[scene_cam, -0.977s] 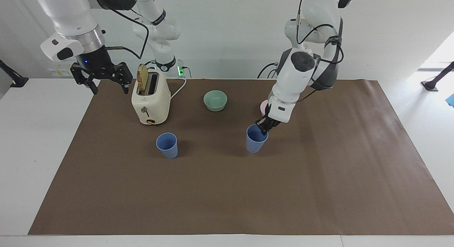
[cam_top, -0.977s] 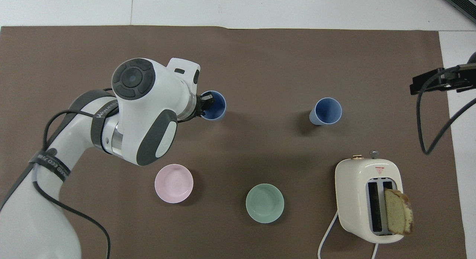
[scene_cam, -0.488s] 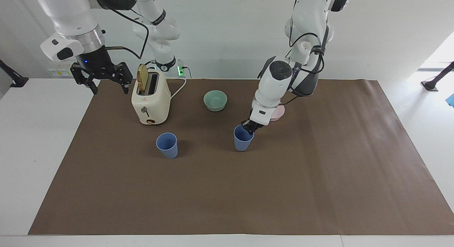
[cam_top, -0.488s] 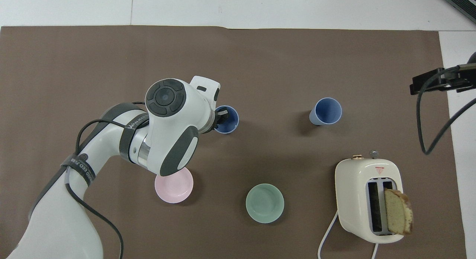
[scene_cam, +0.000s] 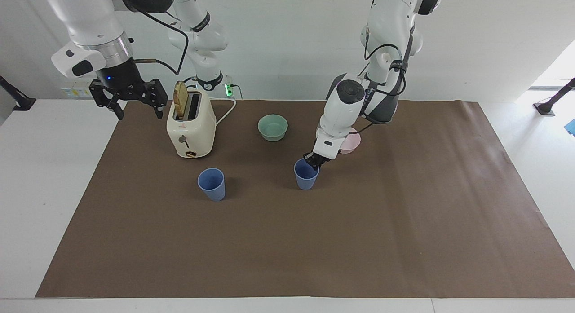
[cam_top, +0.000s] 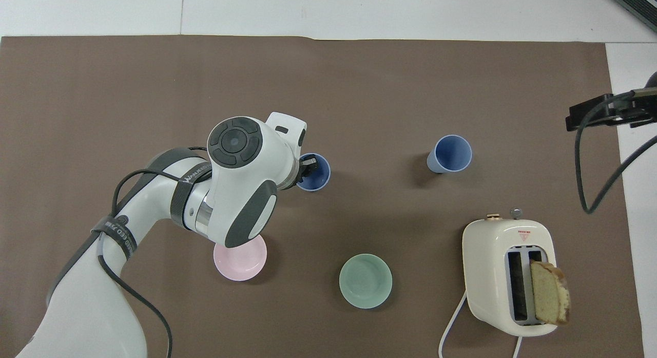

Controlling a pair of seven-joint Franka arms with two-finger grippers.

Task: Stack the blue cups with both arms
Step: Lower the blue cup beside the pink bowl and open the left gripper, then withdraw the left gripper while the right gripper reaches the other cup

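Our left gripper (scene_cam: 313, 162) is pinched on the rim of one blue cup (scene_cam: 306, 176) mid-table. The other cup (scene_cam: 211, 183) stands toward the right arm's end. Our right gripper (scene_cam: 130, 102) waits, fingers spread. Light, stiff plastic: rim grips suit both.

Toaster (scene_cam: 191, 129), green bowl (scene_cam: 272, 127), pink bowl (cam_top: 239, 258)

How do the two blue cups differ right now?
The cup held by the left gripper has fingers pinched over its rim; the free cup is untouched. The held cup sits in front of the pink bowl; the free cup stands in front of the toaster, toward the right arm's end. The right gripper waits open, over the table edge beside the toaster. Both cups are upright, blue, alike in shape.
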